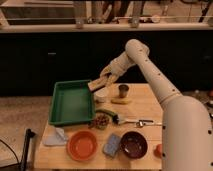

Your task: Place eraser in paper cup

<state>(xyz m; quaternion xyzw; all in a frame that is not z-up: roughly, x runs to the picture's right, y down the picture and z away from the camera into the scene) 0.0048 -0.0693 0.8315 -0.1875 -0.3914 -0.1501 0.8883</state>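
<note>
The eraser (96, 84) is a tan-brown block held in my gripper (103, 80), tilted, just above the white paper cup (101, 94). The cup stands at the back of the wooden table, right of the green tray. My arm reaches in from the right and bends down to the gripper. The gripper is shut on the eraser's right end. The eraser's left end hangs over the tray's back right corner.
A green tray (70, 102) lies at the left. A dark metal cup (123, 90) and a flat yellowish bar (121, 101) sit right of the paper cup. In front are a small bowl of nuts (101, 121), utensils (131, 120), an orange bowl (82, 145), a blue sponge (112, 145) and a dark bowl (133, 145).
</note>
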